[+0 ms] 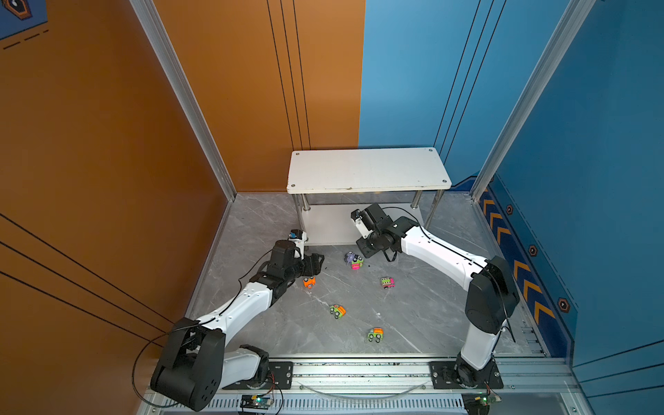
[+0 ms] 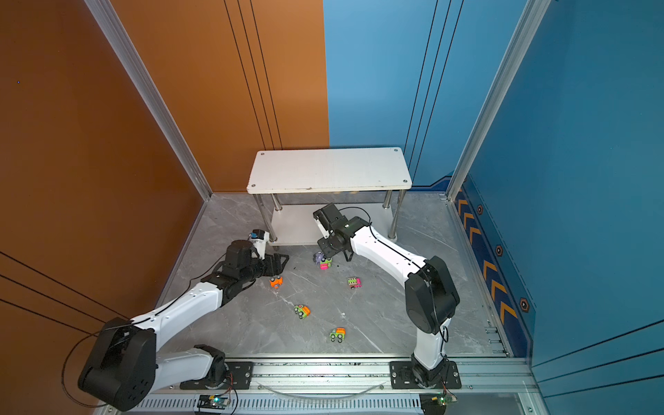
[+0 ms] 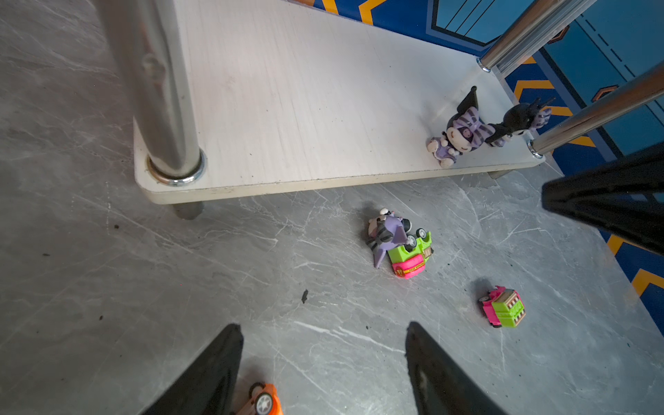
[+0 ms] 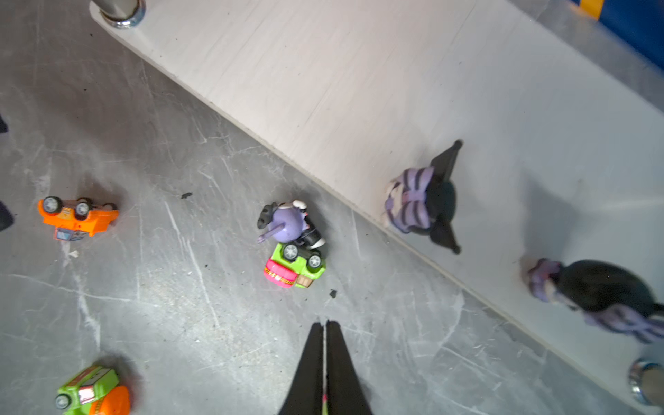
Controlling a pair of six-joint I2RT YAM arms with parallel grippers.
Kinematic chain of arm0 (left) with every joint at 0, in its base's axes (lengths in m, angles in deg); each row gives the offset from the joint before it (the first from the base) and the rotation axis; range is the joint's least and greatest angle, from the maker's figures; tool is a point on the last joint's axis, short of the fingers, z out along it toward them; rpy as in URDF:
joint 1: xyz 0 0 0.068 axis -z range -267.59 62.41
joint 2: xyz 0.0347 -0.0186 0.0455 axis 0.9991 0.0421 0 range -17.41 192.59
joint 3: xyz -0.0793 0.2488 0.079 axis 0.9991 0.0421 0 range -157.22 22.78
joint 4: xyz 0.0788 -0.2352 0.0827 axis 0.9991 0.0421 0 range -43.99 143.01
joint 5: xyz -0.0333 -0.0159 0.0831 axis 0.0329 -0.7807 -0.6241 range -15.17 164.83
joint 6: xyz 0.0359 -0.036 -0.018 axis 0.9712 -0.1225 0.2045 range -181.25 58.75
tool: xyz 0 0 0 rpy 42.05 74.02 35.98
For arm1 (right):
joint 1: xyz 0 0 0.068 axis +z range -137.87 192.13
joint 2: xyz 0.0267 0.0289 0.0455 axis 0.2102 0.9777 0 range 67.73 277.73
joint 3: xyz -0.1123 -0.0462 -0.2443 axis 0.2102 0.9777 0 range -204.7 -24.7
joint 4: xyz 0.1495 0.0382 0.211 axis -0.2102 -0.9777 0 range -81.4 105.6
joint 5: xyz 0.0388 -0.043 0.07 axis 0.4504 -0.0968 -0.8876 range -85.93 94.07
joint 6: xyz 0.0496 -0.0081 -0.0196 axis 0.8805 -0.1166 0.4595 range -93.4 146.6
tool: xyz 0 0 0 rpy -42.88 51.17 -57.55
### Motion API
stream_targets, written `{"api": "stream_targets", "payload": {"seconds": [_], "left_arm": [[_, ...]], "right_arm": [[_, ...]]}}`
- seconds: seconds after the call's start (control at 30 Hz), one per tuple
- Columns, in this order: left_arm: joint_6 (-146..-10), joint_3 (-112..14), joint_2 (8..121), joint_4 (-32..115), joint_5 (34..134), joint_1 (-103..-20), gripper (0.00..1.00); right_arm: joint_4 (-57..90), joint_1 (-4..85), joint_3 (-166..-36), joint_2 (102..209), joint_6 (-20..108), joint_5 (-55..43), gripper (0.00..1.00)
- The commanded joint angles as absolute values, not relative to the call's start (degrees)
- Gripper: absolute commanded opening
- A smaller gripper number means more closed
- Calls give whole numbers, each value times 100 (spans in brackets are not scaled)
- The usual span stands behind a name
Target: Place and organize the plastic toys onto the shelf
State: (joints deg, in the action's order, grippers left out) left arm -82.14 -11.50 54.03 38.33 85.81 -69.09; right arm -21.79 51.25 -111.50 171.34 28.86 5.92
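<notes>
The left end effector [image 3: 323, 359] is hanging wide open and empty above the counter [image 1: 424, 309], next to a tipped-over orange car [image 3: 264, 399], while the right end effector [image 4: 324, 327] is pressing its jaws together on nothing visible. Two cat-eared figurines [image 3: 463, 129] are sitting on the lower tier of the shelf [image 1: 366, 169]. The third figurine [image 3: 386, 233] is lying on the counter against a green-and-pink car [image 3: 409, 257], with four other cars [image 1: 375, 335] lying scattered nearer the arms' bases.

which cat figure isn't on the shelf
The cat figure lying on the floor against the green-and-pink car; the other two figures sit on the shelf's lower board.
</notes>
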Motion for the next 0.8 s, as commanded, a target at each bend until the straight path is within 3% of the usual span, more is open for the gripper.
{"api": "stream_targets", "payload": {"seconds": [0.0,0.43,0.6,0.77], "left_arm": [[-8226,-1309,5481,3883,8720,-6870,73],[-8225,-1269,5486,3860,8692,-6869,73],[-8234,-1260,5514,3842,8692,-6874,73],[-8235,-1239,5519,3830,8688,-6869,73]], "right_arm": [[-1639,5082,-10694,16885,3111,374,0],[132,4434,-9343,16652,4079,-845,0],[1162,4231,-8646,16358,4678,-692,0],[1254,4115,-8629,16421,4881,-461,0]]}}
